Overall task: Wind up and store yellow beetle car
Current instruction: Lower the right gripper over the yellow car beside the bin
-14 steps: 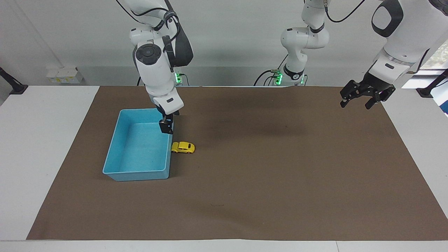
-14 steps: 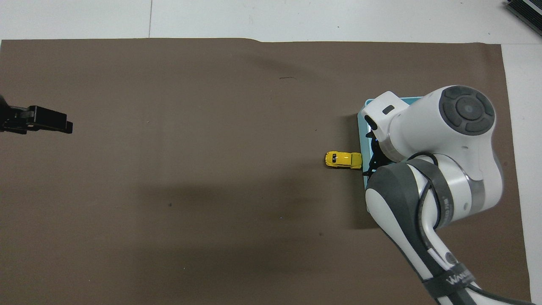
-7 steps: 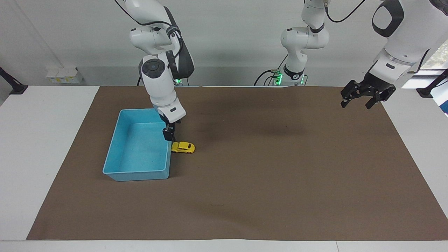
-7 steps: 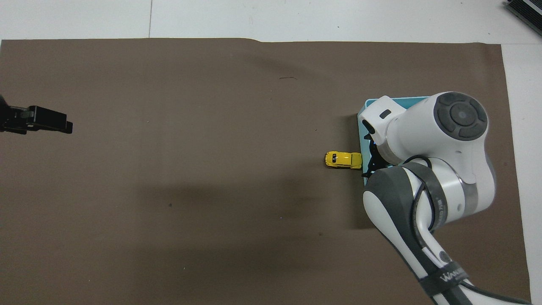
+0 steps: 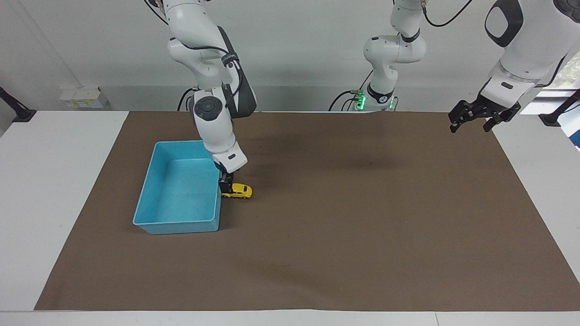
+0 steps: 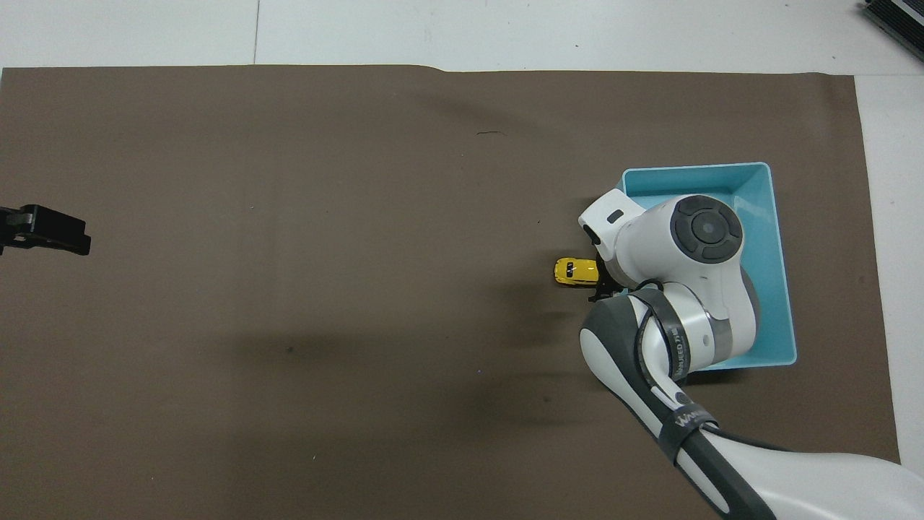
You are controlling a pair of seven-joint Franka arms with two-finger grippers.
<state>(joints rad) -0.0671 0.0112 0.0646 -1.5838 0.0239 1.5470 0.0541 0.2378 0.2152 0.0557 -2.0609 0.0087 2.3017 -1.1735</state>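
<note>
Right arm bent steeply down, right claw (image 5: pixel 225 184) low, fingers apart. Left arm raised, left claw (image 5: pixel 471 121) open, waiting.

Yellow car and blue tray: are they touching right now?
Cannot tell. In the facing view the right claw sits low over the car's tray-side end, hiding the spot where it would meet the tray; overhead, the arm covers it.

A white table (image 5: pixel 54 190) carries a broad brown mat (image 5: pixel 344 235). A plain pale wall (image 5: pixel 299 50) rises past it, evenly lit.
</note>
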